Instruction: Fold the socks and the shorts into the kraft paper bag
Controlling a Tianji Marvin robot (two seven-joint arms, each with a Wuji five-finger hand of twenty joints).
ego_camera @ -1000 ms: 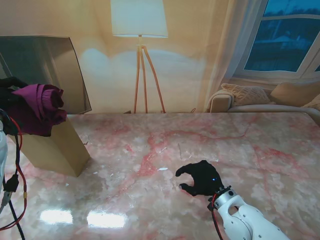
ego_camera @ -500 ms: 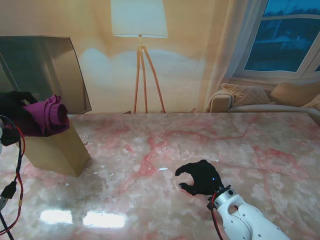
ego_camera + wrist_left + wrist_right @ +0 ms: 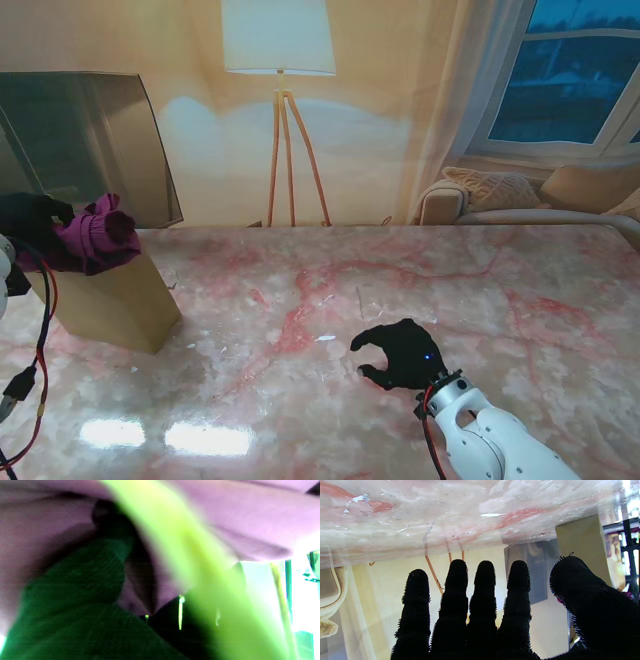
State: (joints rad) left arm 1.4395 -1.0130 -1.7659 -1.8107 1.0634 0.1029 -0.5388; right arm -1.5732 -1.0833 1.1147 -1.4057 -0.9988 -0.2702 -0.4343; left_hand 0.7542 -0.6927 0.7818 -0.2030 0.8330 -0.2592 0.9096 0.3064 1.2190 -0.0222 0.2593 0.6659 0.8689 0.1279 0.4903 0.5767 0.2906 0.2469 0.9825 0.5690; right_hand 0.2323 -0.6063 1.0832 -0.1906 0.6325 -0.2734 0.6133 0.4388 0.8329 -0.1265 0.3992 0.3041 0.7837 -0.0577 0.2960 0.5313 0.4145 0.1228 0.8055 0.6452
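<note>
My left hand (image 3: 32, 225), in a black glove, is shut on a bundle of magenta cloth (image 3: 96, 236) at the mouth of the kraft paper bag (image 3: 108, 300), which stands at the table's far left. In the left wrist view the purple cloth (image 3: 250, 517) fills the picture, blurred, with a dark finger (image 3: 82, 610) against it. I cannot tell whether the cloth is the shorts or socks. My right hand (image 3: 400, 355) is held open above the marble near the middle; its fingers (image 3: 482, 600) are spread with nothing between them, and the bag (image 3: 582, 545) shows beyond them.
A dark tinted panel (image 3: 90, 140) stands behind the bag. Cables (image 3: 35, 370) hang from my left arm near the table's left edge. A floor lamp (image 3: 285, 120) and a sofa (image 3: 520, 195) lie beyond the marble table (image 3: 300, 300).
My left hand has pushed the magenta cloth lower into the bag's mouth, and the bundle looks smaller. My right hand has not moved.
</note>
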